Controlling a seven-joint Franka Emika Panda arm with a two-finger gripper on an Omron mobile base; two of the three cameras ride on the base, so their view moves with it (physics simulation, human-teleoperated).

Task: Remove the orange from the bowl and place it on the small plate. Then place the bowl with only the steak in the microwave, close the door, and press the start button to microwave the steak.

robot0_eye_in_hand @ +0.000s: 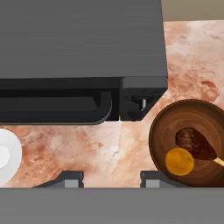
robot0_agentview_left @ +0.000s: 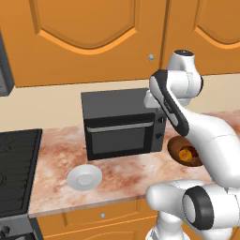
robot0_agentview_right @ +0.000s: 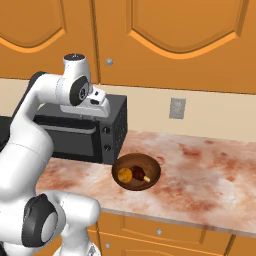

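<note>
The dark-brown bowl stands on the counter right of a black microwave, and holds the orange and the steak side by side. Both base views show the bowl with the orange and the steak inside. The small plate lies on the counter in front of the microwave's left side. My gripper hangs open and empty high above the counter, between plate and bowl. The microwave is in view and its door is shut.
The black microwave sits against the back wall under my hand. A black stove borders the counter on the left. Orange cabinets hang above, and a wall outlet is at the right.
</note>
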